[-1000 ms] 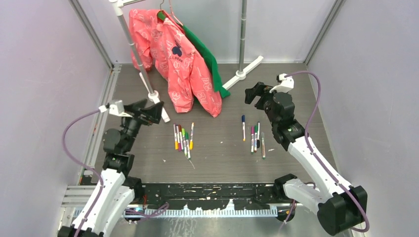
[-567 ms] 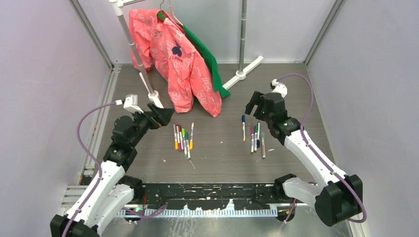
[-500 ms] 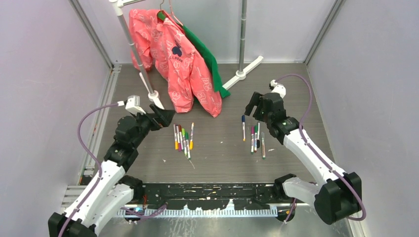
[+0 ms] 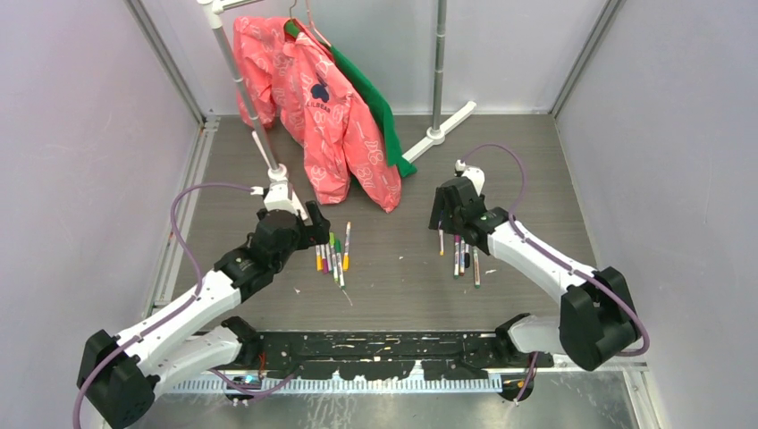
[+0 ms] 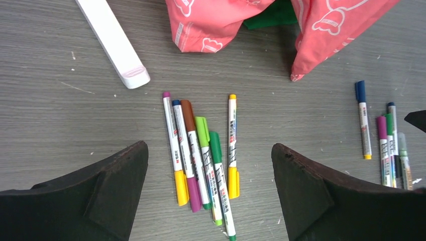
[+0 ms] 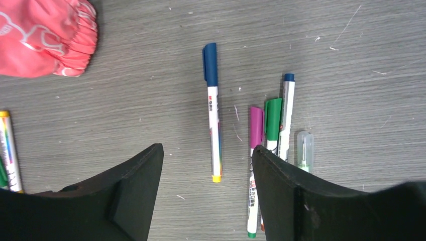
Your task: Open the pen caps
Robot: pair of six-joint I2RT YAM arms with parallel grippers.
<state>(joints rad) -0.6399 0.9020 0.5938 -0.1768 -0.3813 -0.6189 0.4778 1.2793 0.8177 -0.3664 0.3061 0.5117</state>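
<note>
Several capped white pens lie in a left group [image 4: 338, 255] and a right group [image 4: 465, 255]. The left wrist view shows a yellow cap [image 5: 182, 187], a purple cap [image 5: 193, 193], a light green cap [image 5: 202, 131], a green cap [image 5: 215, 146] and an orange-yellow cap [image 5: 233, 182]. My left gripper [image 5: 209, 146] is open and empty above them, at the group's left edge in the top view [image 4: 315, 234]. My right gripper [image 6: 208, 147] is open and empty, straddling the pen with the blue cap [image 6: 210, 63]. A magenta cap [image 6: 256, 125] and a green cap [image 6: 273, 125] lie to its right.
A pink jacket [image 4: 331, 116] and a green garment [image 4: 380, 107] hang from a rack at the back. The rack's white feet [image 4: 442, 130] rest on the table, one close to the left pens [image 5: 115, 45]. A clear cap [image 6: 305, 148] lies by the right pens. Grey walls enclose the table.
Both arms have swung inward and down. The left gripper moved right to the left pen group. The right gripper moved left and down over the blue-capped pen.
</note>
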